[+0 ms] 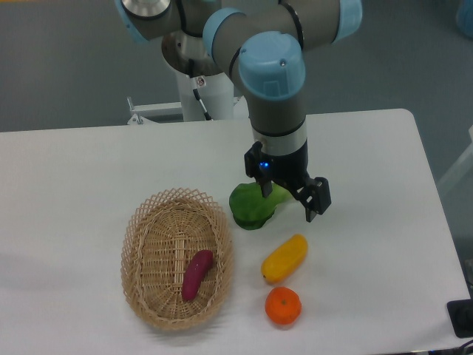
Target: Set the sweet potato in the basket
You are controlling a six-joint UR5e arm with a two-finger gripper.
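Hovering above the green vegetable point(253, 206), my gripper point(290, 200) hung with fingers spread and nothing between them; the sweet potato point(196, 273) lay inside the basket point(140, 229), on the woven floor toward its right wall; I judged the placing done, since I stood well apart from it; the yellow vegetable point(284, 258) and orange fruit point(283, 305) sat outside.
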